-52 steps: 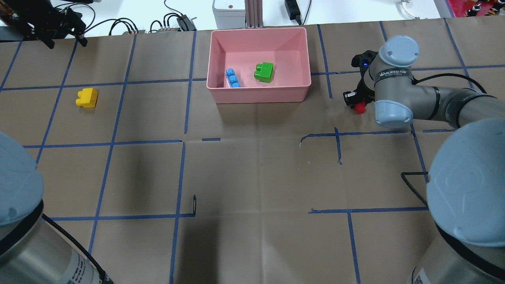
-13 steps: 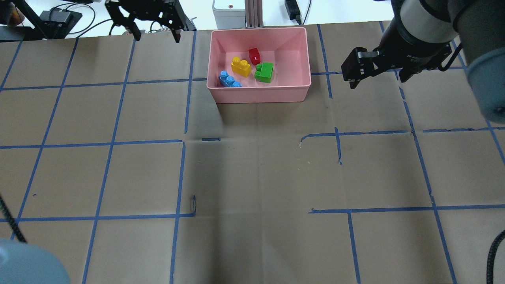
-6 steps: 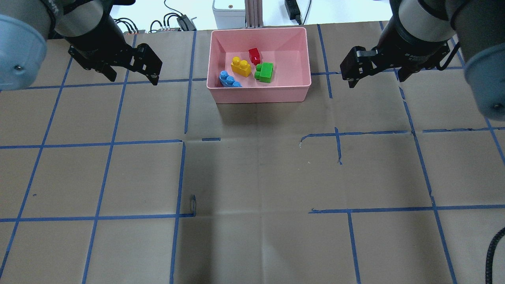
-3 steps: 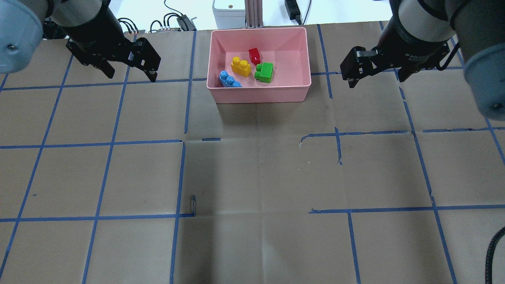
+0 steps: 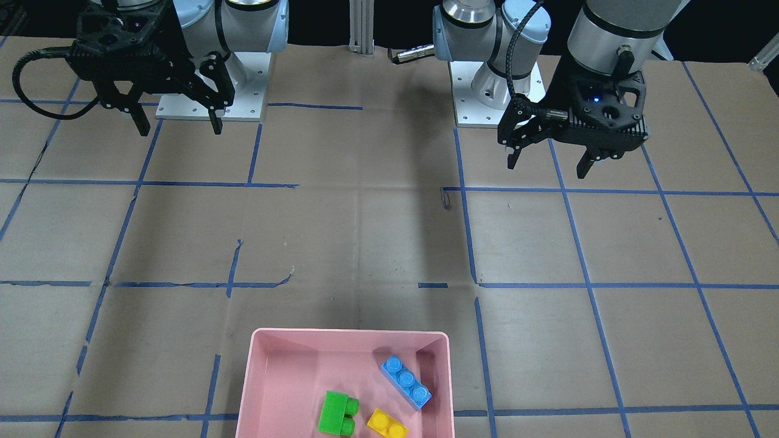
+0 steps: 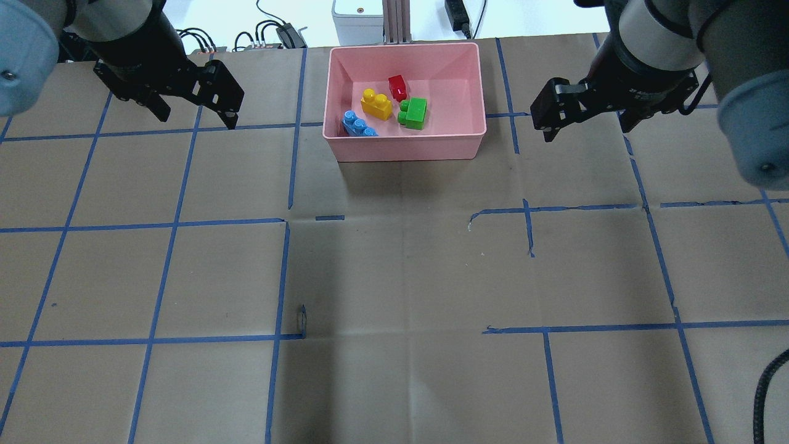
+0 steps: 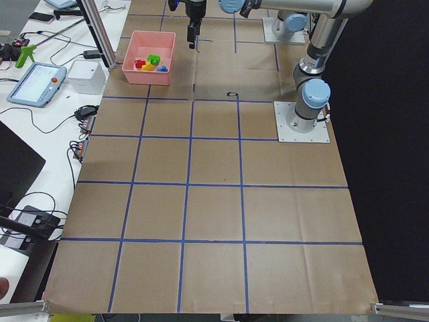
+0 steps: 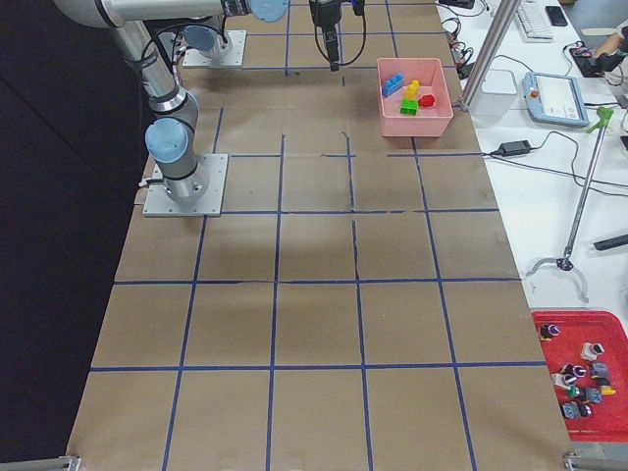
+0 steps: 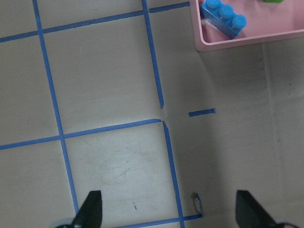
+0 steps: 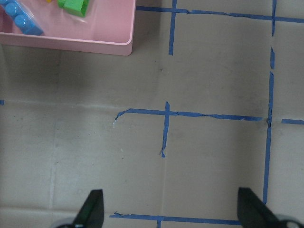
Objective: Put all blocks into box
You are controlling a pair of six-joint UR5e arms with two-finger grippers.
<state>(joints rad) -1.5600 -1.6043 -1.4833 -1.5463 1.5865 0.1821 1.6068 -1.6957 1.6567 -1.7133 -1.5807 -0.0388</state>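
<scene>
The pink box (image 6: 407,151) stands at the table's far middle. Inside it lie the blue three-stud brick (image 6: 359,124), the yellow brick (image 6: 376,104), the small red brick (image 6: 398,87) and the green brick (image 6: 413,113). My left gripper (image 6: 196,117) hovers open and empty to the left of the box, above the paper. My right gripper (image 6: 585,129) hovers open and empty to the right of it. The left wrist view shows the open left gripper (image 9: 168,211), the box corner (image 9: 247,42) and the blue brick (image 9: 223,16). The right wrist view shows the open right gripper (image 10: 171,209) and the box corner (image 10: 71,45).
Brown paper with a blue tape grid covers the table. Beyond the far edge stand a grey unit (image 6: 357,18), an aluminium post (image 6: 397,18) and cables. A tablet (image 7: 37,84) lies on the side bench. A red parts bin (image 8: 579,378) sits off the table.
The yellow and red bricks, once outside the box, now lie in it. Both grippers have come away empty. In the last second the left gripper drifted slightly left; the right barely moved.
</scene>
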